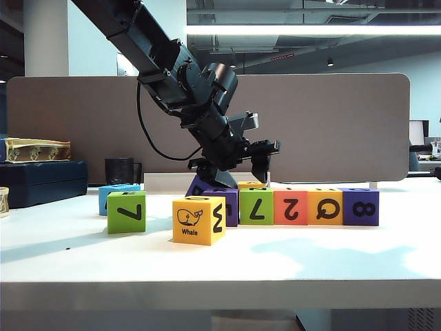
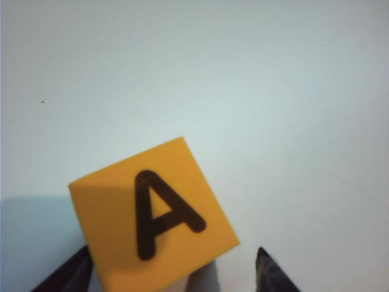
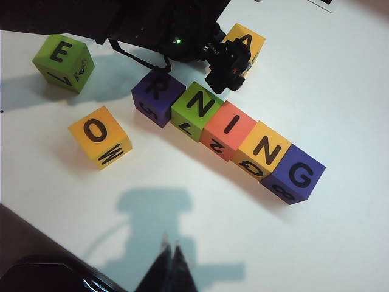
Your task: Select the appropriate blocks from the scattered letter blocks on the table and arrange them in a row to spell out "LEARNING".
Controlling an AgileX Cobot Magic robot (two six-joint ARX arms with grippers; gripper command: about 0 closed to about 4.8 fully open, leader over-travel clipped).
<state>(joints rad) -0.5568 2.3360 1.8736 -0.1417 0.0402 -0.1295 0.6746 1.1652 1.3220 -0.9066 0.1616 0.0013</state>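
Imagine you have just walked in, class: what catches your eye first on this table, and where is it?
The row of blocks across the middle of the table stands out: purple R, green N, red I, orange N, purple G. The left gripper hangs over an orange-yellow A block behind the row's left end, one finger clear of its side. The right gripper waits near the front edge, shut, and a yellow whale block sits alone in front.

Five blocks in row [image 3: 228, 131] on table [image 1: 344, 255]. A block [image 2: 155, 216] just behind row, left gripper [image 1: 234, 169] over it. Whale block [image 1: 198, 219] before row's left end; E block [image 3: 63, 62] left of row.
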